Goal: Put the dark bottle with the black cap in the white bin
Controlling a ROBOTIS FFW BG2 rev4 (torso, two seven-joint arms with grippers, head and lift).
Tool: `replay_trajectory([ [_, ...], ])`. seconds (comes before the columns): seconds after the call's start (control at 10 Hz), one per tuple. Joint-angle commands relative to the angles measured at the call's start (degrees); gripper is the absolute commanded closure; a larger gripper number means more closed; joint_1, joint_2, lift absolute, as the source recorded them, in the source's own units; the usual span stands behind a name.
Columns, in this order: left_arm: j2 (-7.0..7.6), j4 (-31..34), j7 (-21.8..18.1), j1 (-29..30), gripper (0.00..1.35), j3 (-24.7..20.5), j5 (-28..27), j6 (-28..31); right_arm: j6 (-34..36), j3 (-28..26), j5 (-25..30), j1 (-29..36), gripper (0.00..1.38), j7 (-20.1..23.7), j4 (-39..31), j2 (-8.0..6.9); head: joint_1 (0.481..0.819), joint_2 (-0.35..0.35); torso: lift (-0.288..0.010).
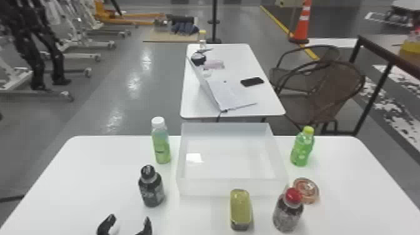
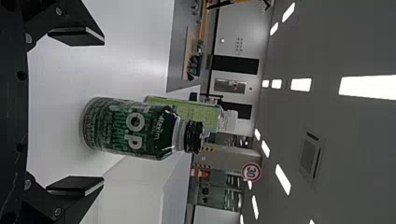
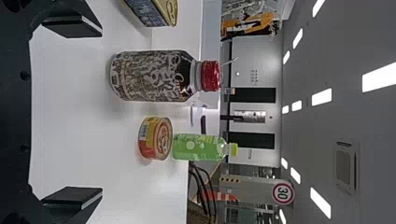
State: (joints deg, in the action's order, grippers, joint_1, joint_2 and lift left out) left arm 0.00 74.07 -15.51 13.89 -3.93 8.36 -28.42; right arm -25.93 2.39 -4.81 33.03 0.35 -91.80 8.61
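Left gripper (image 1: 126, 225): fingers wide apart. Dark bottle with the black cap (image 1: 152, 193) upright just ahead, on the left part of the white table (image 1: 93, 175), outside the bin. Right gripper (image 3: 102, 112): fingers wide apart; patterned red-capped bottle (image 1: 288, 214) ahead. White bin (image 1: 232, 188): rectangular, smooth, translucent walls, reaching the table's far edge; bright reflection on floor. Rounded oblong yellow tin (image 1: 240, 206) near its front wall; shallow round tin (image 1: 307, 190) near its front right corner. Toward far edge: white-capped green bottle (image 1: 161, 145) left, clear green bottle (image 1: 302, 150) right.
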Motion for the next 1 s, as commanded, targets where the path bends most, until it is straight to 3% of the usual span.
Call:
replay_trajectory([
  [0.0, -0.15, -3.14, -0.31, -3.34, 0.23, -0.37, -1.24, 0.39, 0.00, 0.07, -0.11, -0.07, 0.10, 0.00, 0.13, 0.00, 0.549, 0.000, -0.100],
  [0.3, -0.15, -8.59, -2.33, -9.76, 0.23, -2.13, -5.55, 0.65, 0.00, 0.07, -0.20, -0.25, 0.10, 0.00, 0.30, -0.09, 0.549, 0.000, -0.100],
  [0.9, -0.15, -17.82, -5.67, -19.25, 0.23, -1.08, -6.08, 2.50, 0.00, 0.07, -0.63, -0.60, 0.10, 0.09, 0.66, -0.18, 0.549, 0.000, -0.100],
])
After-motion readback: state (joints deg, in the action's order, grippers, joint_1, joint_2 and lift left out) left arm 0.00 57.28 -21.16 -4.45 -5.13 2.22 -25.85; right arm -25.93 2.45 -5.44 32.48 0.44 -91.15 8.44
